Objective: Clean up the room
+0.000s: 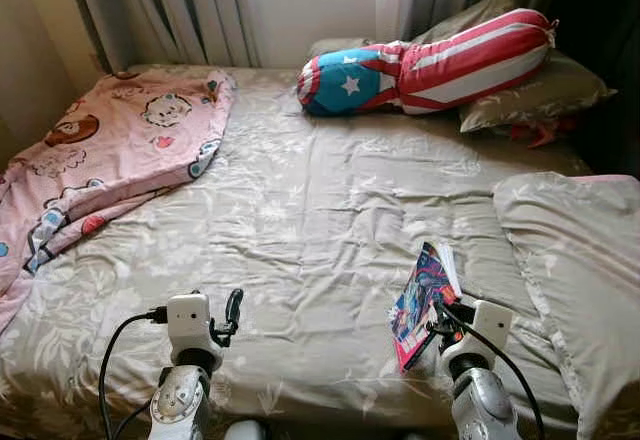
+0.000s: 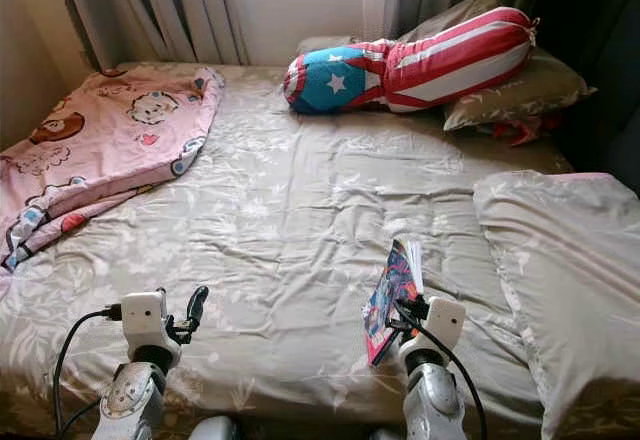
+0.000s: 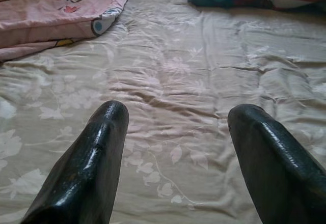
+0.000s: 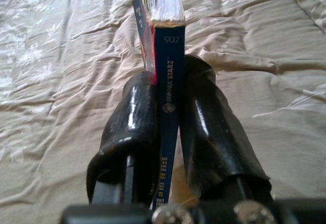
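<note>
A thin colourful comic book [image 1: 420, 300] stands on edge above the near right part of the bed, and my right gripper [image 1: 440, 326] is shut on its spine. In the right wrist view the two black fingers [image 4: 204, 117] clamp the blue spine of the book [image 4: 170, 81], with its pages fanning beyond them. My left gripper [image 1: 232, 312] hovers open over the near left part of the beige floral sheet [image 1: 300, 220]; the left wrist view shows its fingers [image 3: 97, 158] spread wide with bare sheet between them.
A pink cartoon blanket [image 1: 110, 150] lies crumpled at the bed's far left. A stars-and-stripes bolster [image 1: 430, 65] and a grey pillow [image 1: 540, 90] lie at the head, below the curtains. A large beige pillow [image 1: 580, 260] sits at the right edge.
</note>
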You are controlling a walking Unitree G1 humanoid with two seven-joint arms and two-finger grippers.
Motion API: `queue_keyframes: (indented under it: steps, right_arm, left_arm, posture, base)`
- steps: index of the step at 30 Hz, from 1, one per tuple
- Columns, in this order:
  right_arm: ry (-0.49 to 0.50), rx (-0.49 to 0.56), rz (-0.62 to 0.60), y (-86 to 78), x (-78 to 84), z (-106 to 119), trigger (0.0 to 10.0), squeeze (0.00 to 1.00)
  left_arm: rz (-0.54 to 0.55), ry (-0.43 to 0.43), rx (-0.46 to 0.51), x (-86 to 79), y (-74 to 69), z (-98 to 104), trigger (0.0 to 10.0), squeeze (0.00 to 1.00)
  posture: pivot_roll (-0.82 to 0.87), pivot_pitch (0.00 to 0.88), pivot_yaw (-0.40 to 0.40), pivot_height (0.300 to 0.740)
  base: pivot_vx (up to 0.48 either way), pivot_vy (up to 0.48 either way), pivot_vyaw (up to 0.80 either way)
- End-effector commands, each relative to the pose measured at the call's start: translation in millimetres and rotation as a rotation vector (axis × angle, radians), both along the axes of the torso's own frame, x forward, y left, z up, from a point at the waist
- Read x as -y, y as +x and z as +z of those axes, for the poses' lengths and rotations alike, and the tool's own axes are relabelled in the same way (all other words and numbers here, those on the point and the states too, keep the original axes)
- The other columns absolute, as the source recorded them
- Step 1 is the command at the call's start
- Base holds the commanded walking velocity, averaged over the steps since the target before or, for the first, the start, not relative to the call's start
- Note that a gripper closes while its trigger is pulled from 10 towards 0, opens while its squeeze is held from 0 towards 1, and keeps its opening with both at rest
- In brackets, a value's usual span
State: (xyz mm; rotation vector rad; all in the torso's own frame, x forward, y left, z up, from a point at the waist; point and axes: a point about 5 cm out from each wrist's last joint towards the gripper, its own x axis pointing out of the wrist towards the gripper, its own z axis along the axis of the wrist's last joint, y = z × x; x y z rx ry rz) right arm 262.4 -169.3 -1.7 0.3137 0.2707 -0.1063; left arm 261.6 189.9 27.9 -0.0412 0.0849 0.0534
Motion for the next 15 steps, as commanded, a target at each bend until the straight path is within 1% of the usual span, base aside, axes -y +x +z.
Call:
queue_keyframes:
  steps: [1,8,12,15]
  right_arm:
    - [-0.004,0.055,0.006,6.0,-0.5,8.8,10.0,0.0]
    - [0.028,0.115,0.021,9.4,-4.6,16.1,10.0,0.0]
    - [0.038,0.127,0.038,10.9,-7.0,18.2,10.0,0.0]
    - [0.051,0.126,0.053,11.3,-8.8,17.9,10.0,0.0]
  left_arm:
    - [0.001,-0.016,-0.008,0.5,-1.3,-0.5,10.0,0.0]
    - [0.005,-0.018,0.0,-1.2,-1.1,1.6,10.0,0.0]
    - [0.005,-0.016,0.002,-1.6,-0.9,2.2,10.0,0.0]
    - [0.004,-0.016,0.004,-1.8,-0.8,2.7,10.0,0.0]
  posture:
    - [-0.01,0.0,-0.009,0.648]
    - [-0.01,0.0,-0.007,0.648]
    - [-0.01,0.0,-0.006,0.648]
    - [-0.01,0.0,-0.006,0.648]
  base:
    - [0.0,0.0,0.0]
    - [0.0,0.0,0.0]
    - [0.0,0.0,0.0]
    - [0.255,0.0,0.0]
